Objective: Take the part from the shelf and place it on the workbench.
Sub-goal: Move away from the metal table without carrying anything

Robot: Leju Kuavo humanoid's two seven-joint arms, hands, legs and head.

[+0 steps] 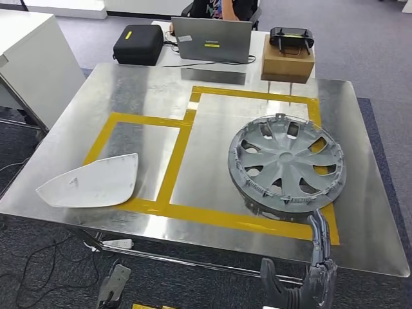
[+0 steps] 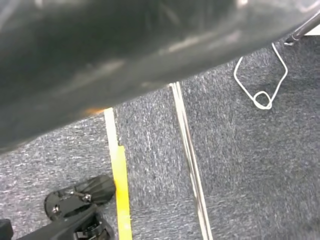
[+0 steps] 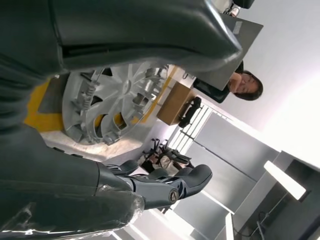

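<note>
- While the hubcap [image 1: 286, 164] is lying flat on the bench [image 1: 145, 96], my right hand [image 1: 318, 257] is hanging just beside it, fingers apart, empty.
- I'm guessing it's light, stiff plastic with brittle clips; I'm favouring the rim.
- Left hand [image 2: 75, 210]: can't tell.

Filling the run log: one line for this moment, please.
hubcap: flat on workbench | right robot hand: open, at near edge | white panel: bench left

Office-like lab: grey carpet [image 1: 369, 38], taped metal workbench [image 1: 145, 90], laptop [image 1: 212, 40], seated person [image 1: 221, 8].
</note>
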